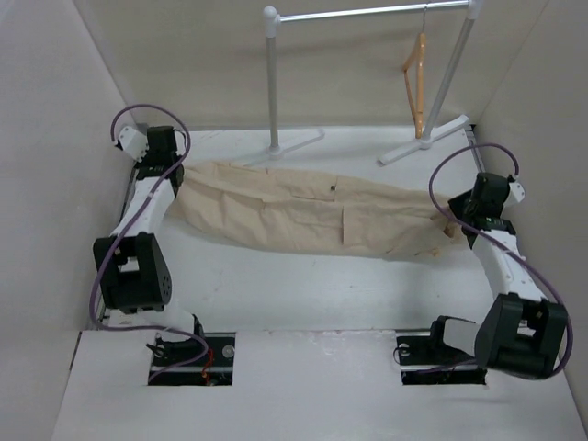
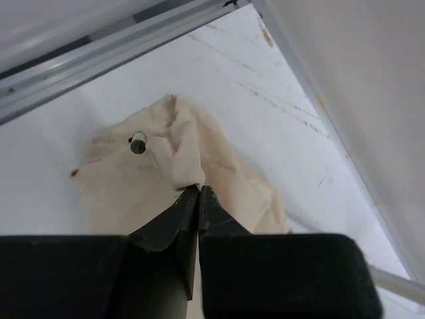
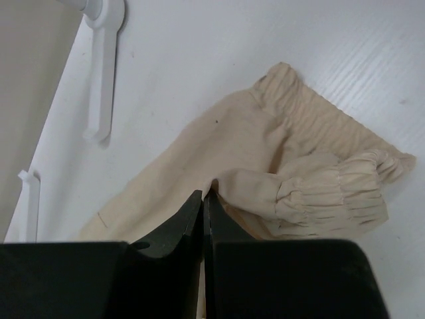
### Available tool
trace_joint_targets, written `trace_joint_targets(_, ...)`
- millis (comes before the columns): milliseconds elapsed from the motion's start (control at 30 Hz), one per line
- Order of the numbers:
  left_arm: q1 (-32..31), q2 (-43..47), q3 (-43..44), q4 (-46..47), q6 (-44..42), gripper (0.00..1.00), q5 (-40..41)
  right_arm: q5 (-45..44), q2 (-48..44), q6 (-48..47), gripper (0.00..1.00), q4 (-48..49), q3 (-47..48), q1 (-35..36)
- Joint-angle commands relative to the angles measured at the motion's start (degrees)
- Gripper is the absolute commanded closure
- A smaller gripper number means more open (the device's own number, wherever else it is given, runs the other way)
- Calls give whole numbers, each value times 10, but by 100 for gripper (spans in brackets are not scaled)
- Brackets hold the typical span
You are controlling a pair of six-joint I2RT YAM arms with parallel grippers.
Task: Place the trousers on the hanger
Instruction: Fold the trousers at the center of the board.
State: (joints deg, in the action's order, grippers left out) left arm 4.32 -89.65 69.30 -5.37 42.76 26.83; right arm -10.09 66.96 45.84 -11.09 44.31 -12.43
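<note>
Across the surface (image 1: 303, 294), trousers (image 1: 303, 216) lie stretched w/ long axis left-right btwn the arms. The left end effector (image 2: 199, 189) is pinched tight on waist cloth by the button (image 2: 137, 142). The right end effector (image 3: 207, 194) is clamped on the cuff end. The hanger (image 1: 418, 83) hangs on the rack (image 1: 367, 13), back right, so the right arm is nearer.
</note>
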Motion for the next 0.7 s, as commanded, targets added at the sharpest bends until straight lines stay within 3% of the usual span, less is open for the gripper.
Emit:
trace_joint_targets(0, 0, -55, 94, 19, -44, 100, 38, 19, 61, -7, 91, 56, 53, -11)
trace_joint_targets(300, -6, -285, 328, -11, -128, 97, 36, 26, 276, -4, 88, 68, 189, -14)
trace_joint_targets(367, -9, -339, 387, -15, -157, 91, 19, 25, 316, -3, 82, 69, 214, -12)
trace_joint_targets(500, -16, -374, 427, -21, -185, 60, 4, 17, 338, -3, 53, 70, 232, -12)
trace_joint_targets(567, -16, -357, 414, -19, -188, 49, 6, 10, 324, -3, 44, 72, 227, -4)
trace_joint_targets(667, -16, -287, 336, -10, -171, 43, 16, -4, 270, -3, 37, 79, 194, 10)
